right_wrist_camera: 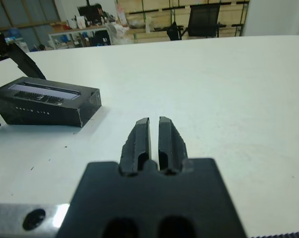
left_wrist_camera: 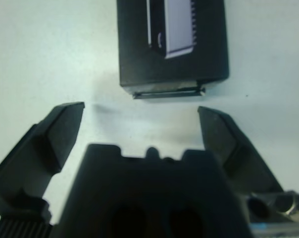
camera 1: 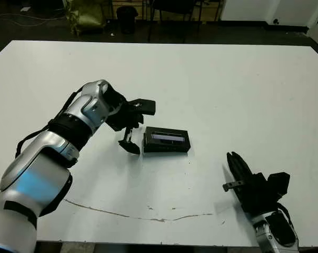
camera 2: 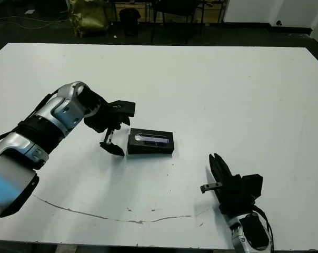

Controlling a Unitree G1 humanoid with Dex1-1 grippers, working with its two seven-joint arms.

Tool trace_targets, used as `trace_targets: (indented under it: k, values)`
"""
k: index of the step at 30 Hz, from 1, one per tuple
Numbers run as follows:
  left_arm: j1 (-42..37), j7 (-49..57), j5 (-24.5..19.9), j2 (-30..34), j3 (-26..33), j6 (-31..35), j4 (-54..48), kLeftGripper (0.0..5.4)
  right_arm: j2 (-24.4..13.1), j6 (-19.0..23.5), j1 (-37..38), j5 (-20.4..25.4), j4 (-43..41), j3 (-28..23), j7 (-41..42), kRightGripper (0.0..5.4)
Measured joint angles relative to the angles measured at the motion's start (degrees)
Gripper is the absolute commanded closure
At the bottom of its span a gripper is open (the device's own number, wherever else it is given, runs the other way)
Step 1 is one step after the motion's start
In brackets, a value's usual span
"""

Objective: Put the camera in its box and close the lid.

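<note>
Left wrist view: left gripper (left_wrist_camera: 139,129) is facing the closed box (left_wrist_camera: 172,49), fingers spread wide, holding nothing.
Box is looking rigid, light, glossy-lidded; grasping its long sides seems safest; right gripper (right_wrist_camera: 154,131) is idling, fingers nearly together, empty.

Closed box (camera 1: 166,140) sits just ahead of the left gripper's (left_wrist_camera: 139,116) spread jaws; bare surface (camera 1: 243,95) elsewhere.

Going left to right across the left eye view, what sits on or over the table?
Left gripper, open beside the box → closed box with its lid on → right gripper, fingers together, resting apart near the table's front edge.
</note>
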Motion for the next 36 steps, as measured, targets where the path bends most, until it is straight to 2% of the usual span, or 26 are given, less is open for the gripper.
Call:
trace_targets:
  k: [7,12,17,25,28,31,36]
  values:
    - [2.1,-0.3,-2.7,0.7,3.3,3.5,-0.1,0.01,0.1,0.1,0.2,0.3,-0.1,0.0,0.0,5.40]
    - [7.3,-1.4,-9.3,2.5,9.4,5.2,-1.7,0.01,0.0,0.7,0.5,-0.1,-0.7,0.0,-0.8,5.40]
    - [12.2,-5.0,-16.4,5.5,15.2,2.6,-2.3,0.01,0.0,0.5,0.4,0.6,-0.6,-0.2,-0.4,5.40]
    - [18.7,-6.7,-22.1,13.1,22.0,-6.1,-8.6,0.01,-0.1,0.5,0.1,1.2,-0.2,-0.3,0.0,5.40]
    - [21.1,-6.8,-25.7,17.4,26.4,-5.8,-12.7,0.01,-0.1,0.0,0.1,1.1,0.1,-0.3,0.1,5.40]
    - [25.7,-2.6,-30.4,20.8,33.1,-1.7,-22.1,0.01,-0.1,0.1,0.2,1.0,0.0,-0.3,-0.1,5.40]
    - [34.4,6.6,-37.8,17.9,39.4,0.3,-33.5,0.01,-0.1,0.8,0.1,1.8,-0.1,-0.2,0.1,5.40]
